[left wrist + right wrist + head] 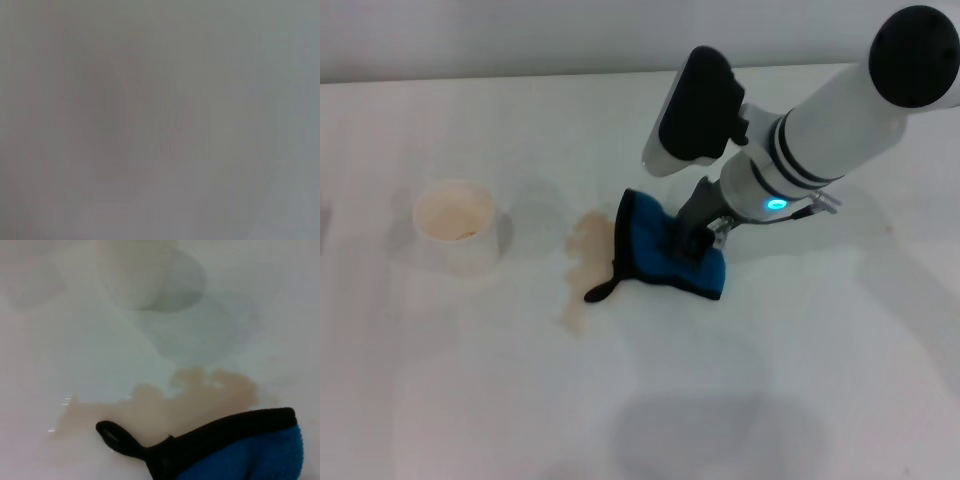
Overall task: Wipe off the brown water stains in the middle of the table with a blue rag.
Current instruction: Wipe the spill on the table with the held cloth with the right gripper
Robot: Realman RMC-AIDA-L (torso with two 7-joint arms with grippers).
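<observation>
The blue rag [648,250] lies bunched on the white table [470,400], its black corner loop [600,292] trailing toward me. My right gripper [692,243] reaches down from the right and is shut on the blue rag's right part. The brown water stains [588,243] spread just left of the rag, with a thin tail [572,312] running down. The rag's left edge overlaps the blotch. In the right wrist view the blue rag [250,457] and its loop [112,432] rest on the edge of the brown water stains [200,392]. The left gripper is out of view.
A white paper cup [455,222] stands left of the stain, also seen as the paper cup [145,275] in the right wrist view. The left wrist view shows only a blank grey surface. The table's back edge runs along the top of the head view.
</observation>
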